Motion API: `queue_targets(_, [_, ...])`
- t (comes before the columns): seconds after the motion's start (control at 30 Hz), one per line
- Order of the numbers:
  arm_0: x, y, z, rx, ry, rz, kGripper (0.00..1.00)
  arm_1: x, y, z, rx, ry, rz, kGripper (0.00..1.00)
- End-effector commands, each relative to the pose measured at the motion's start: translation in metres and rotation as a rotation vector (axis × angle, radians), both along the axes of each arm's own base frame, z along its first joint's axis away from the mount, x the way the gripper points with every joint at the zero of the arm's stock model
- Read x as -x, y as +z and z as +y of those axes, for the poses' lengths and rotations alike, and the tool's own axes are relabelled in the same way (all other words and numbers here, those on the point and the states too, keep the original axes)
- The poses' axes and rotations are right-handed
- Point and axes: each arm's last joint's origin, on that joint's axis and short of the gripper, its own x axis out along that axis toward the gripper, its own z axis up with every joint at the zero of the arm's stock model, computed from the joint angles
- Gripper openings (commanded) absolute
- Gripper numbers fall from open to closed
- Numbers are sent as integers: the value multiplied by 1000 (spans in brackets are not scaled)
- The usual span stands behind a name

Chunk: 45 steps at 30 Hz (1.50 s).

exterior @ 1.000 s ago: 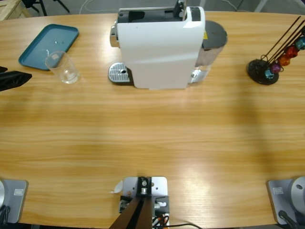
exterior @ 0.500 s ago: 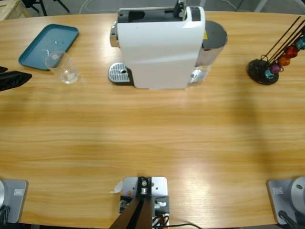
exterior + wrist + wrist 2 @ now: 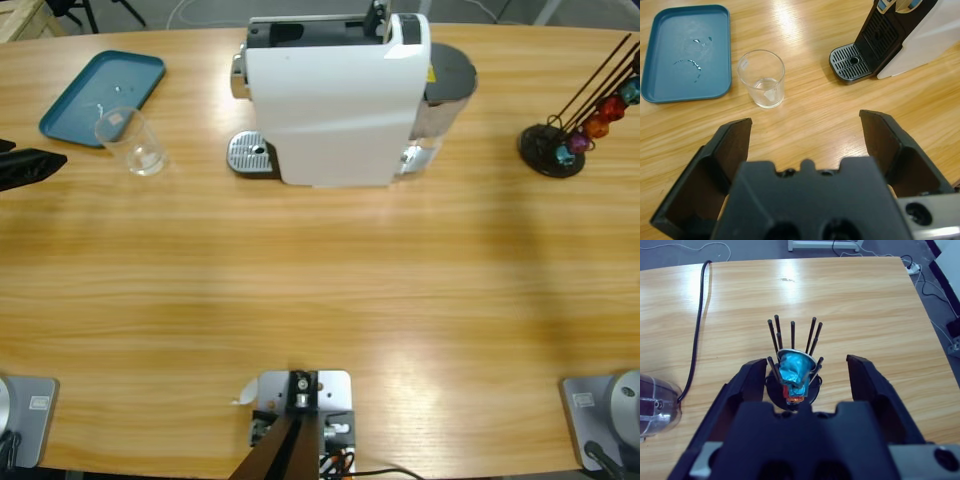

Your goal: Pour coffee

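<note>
the left end effector (image 3: 805, 135) is spread wide and holds nothing; it hangs over the worktop (image 3: 320, 290) near its left edge. in the high view only its black tip (image 3: 30, 167) shows. ahead of it stands an upright clear glass (image 3: 761, 78), just beside the teal tray (image 3: 686, 52), which carries a few drops of water. the glass is well apart from the coffee machine (image 3: 335, 95), and the machine's drip grate (image 3: 250, 154) carries nothing. the right end effector (image 3: 807, 377) is also spread and grips nothing; it looks down on the black capsule stand (image 3: 792, 372), where a blue capsule (image 3: 794, 367) sits on top between the thin rods.
</note>
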Motion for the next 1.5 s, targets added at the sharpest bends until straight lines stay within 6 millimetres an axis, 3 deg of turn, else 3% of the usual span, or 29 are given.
queue_targets(0.03, [-1, -12, -3, -28, -28, 38, 927, -4, -11, -2, -6, -3, 34, 676])
queue_targets(0.63, [-1, -12, -3, -28, -28, 37, 927, -7, -16, -2, -5, -5, 44, 674])
queue_targets(0.73, [-1, -12, -3, -28, -28, 37, 927, -6, -16, -2, -4, -6, 47, 549])
queue_targets(0.8, [-1, -12, -3, -27, -28, 36, 927, -5, -17, -3, -2, -8, 47, 246])
queue_targets(0.9, [-1, -12, -3, -28, -28, 37, 927, -4, -17, -3, -1, -10, 49, 98])
queue_targets(1.23, [-1, -13, -4, -29, -28, 39, 927, -5, -17, -3, 0, -10, 53, 84])
queue_targets(1.3, [-1, -13, -4, -29, -28, 39, 927, -5, -17, -3, 1, -9, 53, 0])
queue_targets(1.5, [-2, -13, -4, -30, -28, 40, 927, -4, -15, -3, 1, -10, 49, 0])
